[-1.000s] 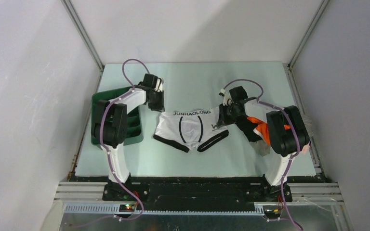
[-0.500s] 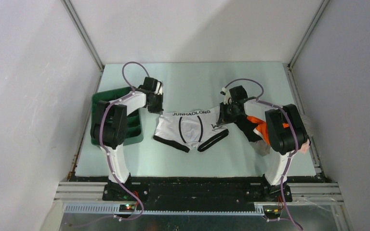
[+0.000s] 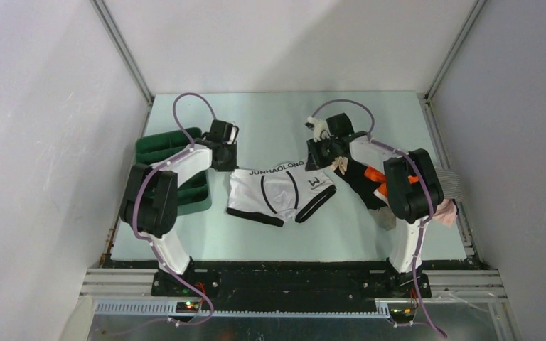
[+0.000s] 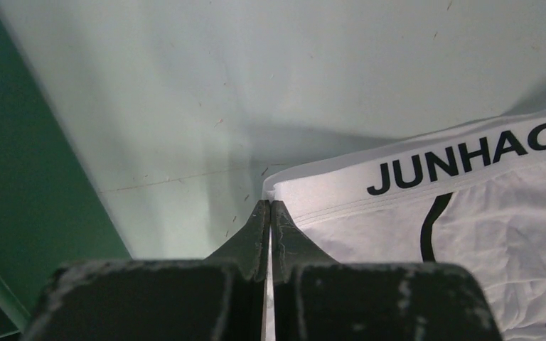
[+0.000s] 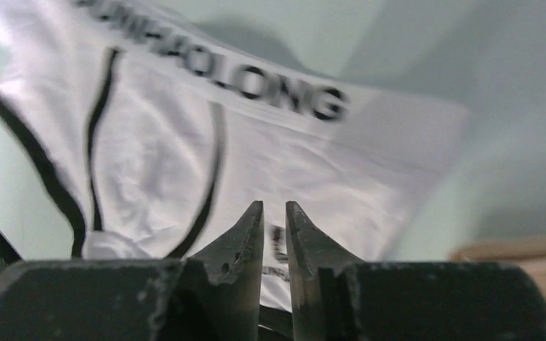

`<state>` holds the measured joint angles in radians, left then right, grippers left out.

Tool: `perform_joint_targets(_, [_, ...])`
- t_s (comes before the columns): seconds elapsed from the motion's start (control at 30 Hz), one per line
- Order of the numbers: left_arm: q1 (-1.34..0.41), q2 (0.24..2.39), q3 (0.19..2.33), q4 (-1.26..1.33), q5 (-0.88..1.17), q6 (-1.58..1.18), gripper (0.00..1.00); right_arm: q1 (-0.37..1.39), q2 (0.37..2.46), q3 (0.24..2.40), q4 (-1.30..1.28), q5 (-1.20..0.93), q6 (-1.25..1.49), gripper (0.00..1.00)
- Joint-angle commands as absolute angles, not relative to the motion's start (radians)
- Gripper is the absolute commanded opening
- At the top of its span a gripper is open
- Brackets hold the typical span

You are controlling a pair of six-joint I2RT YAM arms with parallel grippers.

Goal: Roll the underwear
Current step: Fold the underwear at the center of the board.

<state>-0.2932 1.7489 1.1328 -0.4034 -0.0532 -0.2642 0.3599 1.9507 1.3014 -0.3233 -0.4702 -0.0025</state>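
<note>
The white underwear (image 3: 277, 190) with black trim and a lettered waistband lies flat at the middle of the table. My left gripper (image 3: 226, 158) stands at its left waistband corner. In the left wrist view this gripper (image 4: 270, 206) is shut, with a thin strip of the underwear (image 4: 469, 213) pinched between the fingers. My right gripper (image 3: 321, 151) hangs above and behind the right end of the waistband. In the right wrist view the right gripper (image 5: 275, 206) shows a narrow gap with nothing in it, and the underwear (image 5: 256, 149) lies below and beyond it.
A green bin (image 3: 158, 149) stands at the table's left edge, beside the left arm. A pile of black and orange clothes (image 3: 373, 181) lies under the right arm at the right. The walls of the cell enclose the table on three sides.
The left gripper has shut on the left waistband corner. The right gripper has let go of the right end, opened slightly and moved back. The underwear's right side has settled on the table.
</note>
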Motion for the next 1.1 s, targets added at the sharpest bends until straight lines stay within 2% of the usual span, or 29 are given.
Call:
perform_joint_targets(0.0, [-0.282,1.796,1.221,-0.389,-0.051,-0.306,0.00,0.512,1.828,1.374,-0.320,-0.657,-0.345,0.25])
perform_joint_targets(0.13, [-0.279,1.865,1.265,-0.388,0.005,-0.321,0.00,0.668,1.833,1.379,-0.270,-0.675,-0.476,0.28])
perform_joint_targets(0.37, [-0.268,1.861,1.244,-0.388,0.061,-0.364,0.00,0.876,2.003,1.492,-0.142,-0.621,-0.431,0.29])
perform_joint_targets(0.57, [-0.247,1.831,1.227,-0.403,0.072,-0.390,0.00,0.958,2.084,1.528,-0.020,-0.567,-0.371,0.35])
perform_joint_targets(0.83, [-0.213,1.818,1.210,-0.419,0.120,-0.433,0.00,1.019,2.158,1.573,-0.010,-0.424,-0.377,0.40])
perform_joint_targets(1.07, [-0.208,1.802,1.171,-0.403,0.122,-0.437,0.00,1.039,2.200,1.599,-0.027,-0.388,-0.409,0.42])
